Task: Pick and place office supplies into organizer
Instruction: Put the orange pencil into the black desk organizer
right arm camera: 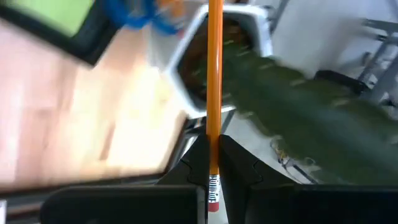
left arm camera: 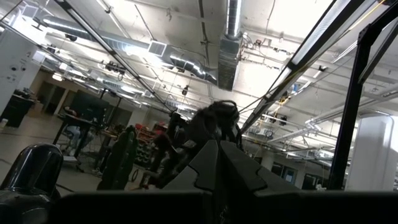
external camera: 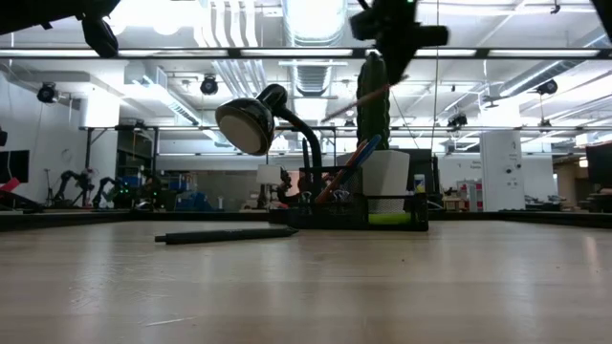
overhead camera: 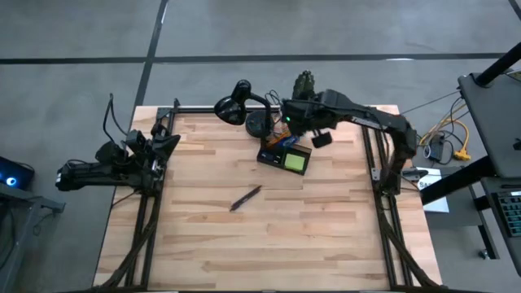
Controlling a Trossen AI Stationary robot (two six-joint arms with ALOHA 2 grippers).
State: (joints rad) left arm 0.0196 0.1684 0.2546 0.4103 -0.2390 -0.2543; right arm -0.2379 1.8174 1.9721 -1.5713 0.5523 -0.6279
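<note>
My right gripper (right arm camera: pixel 211 163) is closed on an orange pencil (right arm camera: pixel 215 74). I hold it near the eraser end, and its long axis runs straight forward from my fingers. In the high view I hover at the far side of the table, and the organizer (overhead camera: pixel 286 155) lies just beside me, toward about 7 o'clock. The pencil must come over it with the tip down, so I judge that a short shift that way is needed. The dark pen (overhead camera: pixel 245 198) lies loose on the wood farther toward 7 o'clock, near the middle of the table. My left gripper (overhead camera: pixel 167 145) is shut and empty, resting at the left edge.
</note>
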